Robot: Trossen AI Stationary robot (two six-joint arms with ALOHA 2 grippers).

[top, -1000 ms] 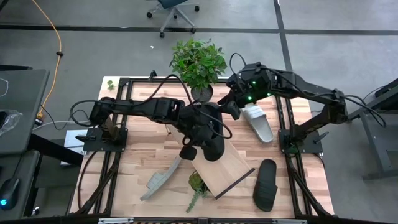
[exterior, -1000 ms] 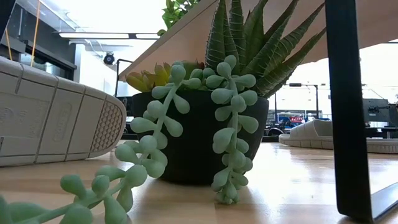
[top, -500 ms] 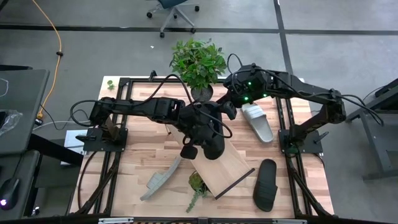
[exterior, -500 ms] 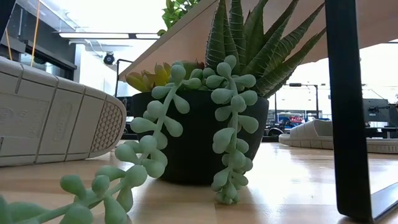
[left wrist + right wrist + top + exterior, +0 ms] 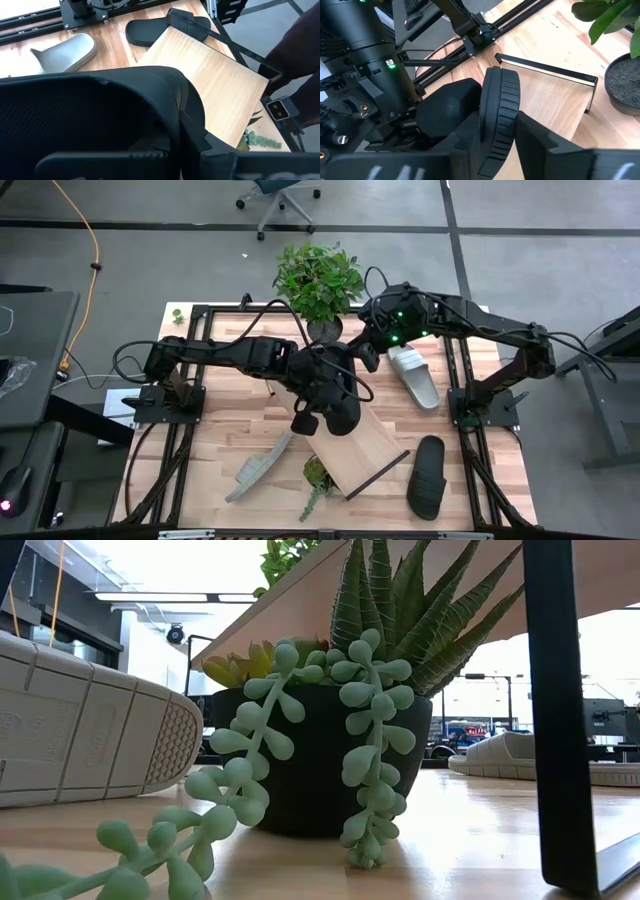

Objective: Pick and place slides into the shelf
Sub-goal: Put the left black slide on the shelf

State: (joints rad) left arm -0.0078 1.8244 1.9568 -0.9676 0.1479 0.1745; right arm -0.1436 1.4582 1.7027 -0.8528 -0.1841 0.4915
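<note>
A black slide (image 5: 342,402) hangs over the shelf (image 5: 368,448), a light-wood board with dark frame edges that lies askew at the table's middle. My left gripper (image 5: 318,392) is shut on it from the left. My right gripper (image 5: 366,358) stands at the slide's far end, fingers on either side of the sole (image 5: 500,115). A grey slide (image 5: 414,376) lies flat at the right. A second black slide (image 5: 428,476) lies at the near right. Another grey slide (image 5: 256,470) stands on its edge at the near left, its sole (image 5: 80,720) facing the low camera. My left gripper holds the black slide on its left side, slanting down from the table's left. The slide's wide strap (image 5: 100,110) fills the wrist view and hides the place of contact. The slide is lifted clear above the shelf board. My right gripper pinches the sole at the slide's far end (image 5: 496,150) between its two fingers, one finger (image 5: 462,145) on the strap side and the other (image 5: 540,137) on the underside. It comes from the table's far right. The sole stands on edge between the fingers.
A large potted plant (image 5: 318,280) stands at the far edge behind both grippers. A small succulent pot (image 5: 318,474) sits under the shelf's near left corner, its strands trailing on the table (image 5: 300,870). Dark frame rails (image 5: 462,410) run along both table sides.
My right gripper has closed further at the far end of the black slide held by my left gripper. The slide and my left arm have stayed where they were.
</note>
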